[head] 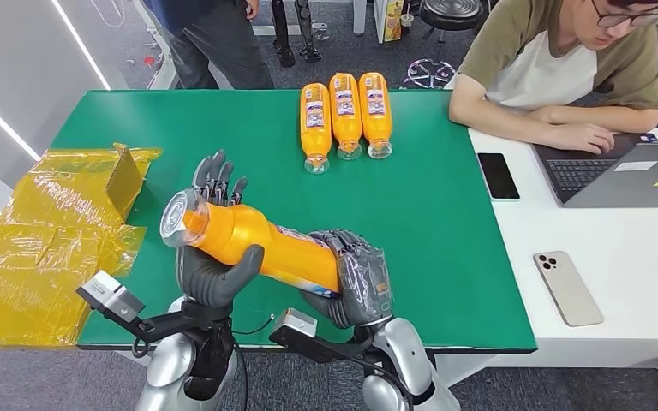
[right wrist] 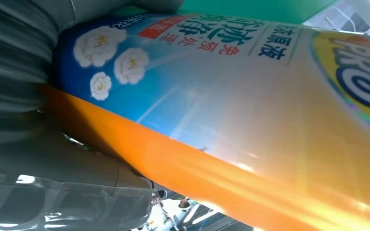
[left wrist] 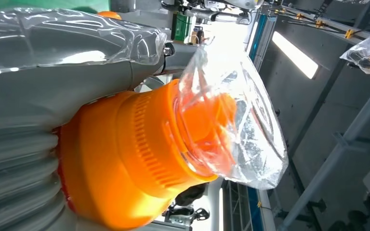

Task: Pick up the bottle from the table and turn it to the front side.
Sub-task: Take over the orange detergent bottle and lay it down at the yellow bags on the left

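An orange bottle (head: pixel 253 240) with a clear cap (head: pixel 174 218) and a blue label is held lying sideways above the near edge of the green table (head: pixel 428 257). My left hand (head: pixel 214 257) cradles its neck end from below, thumb over the body, other fingers raised behind it. My right hand (head: pixel 358 278) grips its base end. The left wrist view shows the orange neck and clear cap (left wrist: pixel 231 125) close up beside my left hand (left wrist: pixel 53 91). The right wrist view shows the blue flowered label (right wrist: pixel 197 72) against my right hand (right wrist: pixel 24 120).
Three more orange bottles (head: pixel 344 116) lie side by side at the far middle of the table. A yellow plastic-wrapped box (head: pixel 60 231) sits at the left. On the white desk at the right are two phones (head: pixel 497 175) and a laptop (head: pixel 625 171), with a seated person (head: pixel 557 68) typing.
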